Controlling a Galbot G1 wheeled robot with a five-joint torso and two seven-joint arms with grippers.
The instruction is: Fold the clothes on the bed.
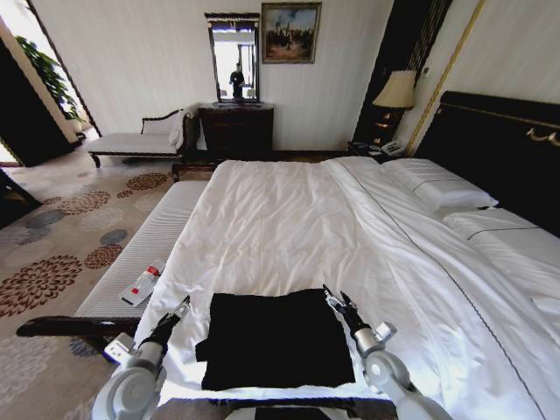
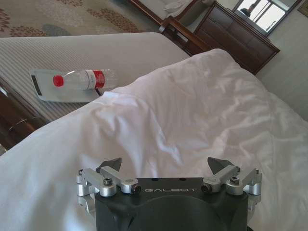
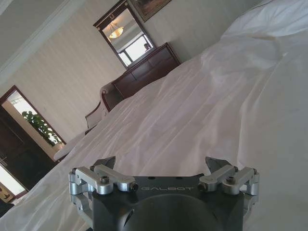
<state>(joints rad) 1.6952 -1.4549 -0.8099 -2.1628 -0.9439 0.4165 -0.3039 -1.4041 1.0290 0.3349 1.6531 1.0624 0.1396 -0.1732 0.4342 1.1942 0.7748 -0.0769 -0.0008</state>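
Note:
The clothes (image 1: 276,339), a black T-shirt, lie folded into a rough rectangle on the white duvet at the near edge of the bed (image 1: 289,219). No lettering shows on the cloth. My left gripper (image 1: 181,306) hangs just off the shirt's left edge, open and holding nothing. My right gripper (image 1: 337,298) hovers at the shirt's far right corner, open as well. In the left wrist view the left gripper (image 2: 166,166) spreads over bare duvet (image 2: 192,110). The right wrist view has the right gripper (image 3: 161,163) spread wide above the white bedding (image 3: 216,106).
A long striped bench (image 1: 144,249) runs along the bed's left side, carrying a water bottle (image 2: 89,78) on a white tablet (image 2: 45,89). Pillows (image 1: 437,185) and a dark headboard (image 1: 507,149) are at the right. A dresser (image 1: 236,129), mirror and chaise (image 1: 140,140) stand beyond.

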